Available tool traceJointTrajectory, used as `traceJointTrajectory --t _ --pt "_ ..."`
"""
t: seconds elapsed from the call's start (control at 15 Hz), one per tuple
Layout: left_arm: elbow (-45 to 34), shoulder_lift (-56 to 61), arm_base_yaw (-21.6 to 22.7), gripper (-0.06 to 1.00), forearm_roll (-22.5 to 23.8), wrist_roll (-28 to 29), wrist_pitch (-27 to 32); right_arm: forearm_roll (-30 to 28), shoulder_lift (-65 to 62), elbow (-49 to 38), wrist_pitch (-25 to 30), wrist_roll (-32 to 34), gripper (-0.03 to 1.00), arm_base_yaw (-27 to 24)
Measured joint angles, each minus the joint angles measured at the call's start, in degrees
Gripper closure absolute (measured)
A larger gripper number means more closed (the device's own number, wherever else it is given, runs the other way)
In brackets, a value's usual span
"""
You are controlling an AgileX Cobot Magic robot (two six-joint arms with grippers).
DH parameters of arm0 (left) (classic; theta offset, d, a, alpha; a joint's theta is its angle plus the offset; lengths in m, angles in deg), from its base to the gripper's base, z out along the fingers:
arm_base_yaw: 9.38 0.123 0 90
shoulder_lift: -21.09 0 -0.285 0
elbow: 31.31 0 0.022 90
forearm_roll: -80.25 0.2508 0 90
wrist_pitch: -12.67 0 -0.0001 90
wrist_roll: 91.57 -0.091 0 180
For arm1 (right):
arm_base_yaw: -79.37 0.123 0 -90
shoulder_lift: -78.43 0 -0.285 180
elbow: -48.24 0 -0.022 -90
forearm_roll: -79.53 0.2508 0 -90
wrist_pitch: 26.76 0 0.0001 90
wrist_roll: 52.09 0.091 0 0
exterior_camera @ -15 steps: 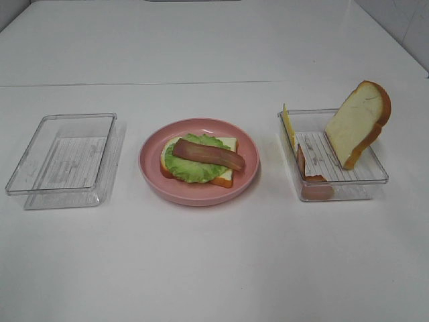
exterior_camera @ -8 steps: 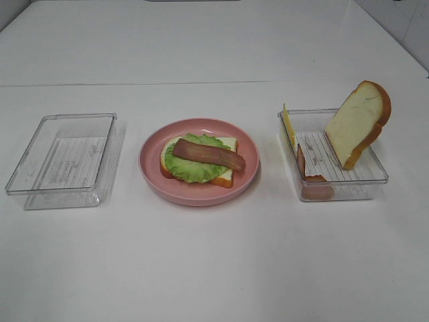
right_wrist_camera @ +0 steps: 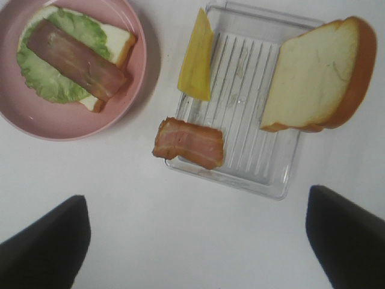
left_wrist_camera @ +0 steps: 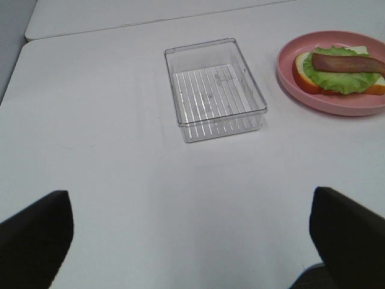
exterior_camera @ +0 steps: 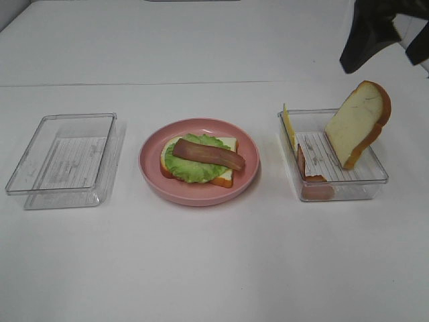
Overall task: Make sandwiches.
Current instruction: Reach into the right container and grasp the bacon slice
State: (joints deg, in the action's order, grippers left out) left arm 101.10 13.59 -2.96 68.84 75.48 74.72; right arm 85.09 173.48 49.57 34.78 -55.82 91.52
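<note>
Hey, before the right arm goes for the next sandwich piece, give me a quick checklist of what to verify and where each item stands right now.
1. Right end effector open and empty: ok.
2. On the pink plate, bottom bread slice, lettuce and first bacon strip stacked flat: ok.
3. Second bacon strip at the corner of the right tray, nothing lying on it: ok.
4. Whether that strip sits fully inside the tray or over its rim: cannot tell.
5. Cheese slice and spare bread slice lean clear of that strip: ok.
6. Left end effector open, off the plate: ok.
</note>
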Motion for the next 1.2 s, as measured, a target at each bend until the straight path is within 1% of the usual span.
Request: traceJointTrajectory --t 0.13,0.27,0.47,0.53,0.6,0.8,1.0,1.2 --pt "0.00 0.00 0.00 -0.05 0.00 0.00 0.00 -0.17 4.30 0.00 1.32 2.12 0.04 2.23" --pt "0.00 0.00 0.00 -0.05 0.00 0.00 0.00 0.00 9.00 0.00 1.32 3.72 0.04 4.47" --pt "0.00 0.00 0.00 -0.05 0.00 0.00 0.00 0.17 15.07 0.00 -1.89 7.16 0.04 7.05" --pt "0.00 0.00 0.00 -0.05 0.00 0.00 0.00 0.40 17.70 0.00 -4.07 9.63 0.04 7.45" --pt "0.00 0.00 0.00 -0.05 0.00 0.00 0.00 0.34 19.19 0.00 -4.87 11.06 0.04 7.45" --pt "0.00 0.00 0.00 -0.05 0.00 0.00 0.00 -0.23 22.29 0.00 -6.53 12.61 0.04 7.45" --pt "0.00 0.00 0.00 -0.05 0.00 0.00 0.00 -0.23 22.40 0.00 -7.10 13.41 0.04 7.45" --pt "0.00 0.00 0.00 -0.05 0.00 0.00 0.00 -1.38 22.40 0.00 -8.77 17.07 0.05 7.45"
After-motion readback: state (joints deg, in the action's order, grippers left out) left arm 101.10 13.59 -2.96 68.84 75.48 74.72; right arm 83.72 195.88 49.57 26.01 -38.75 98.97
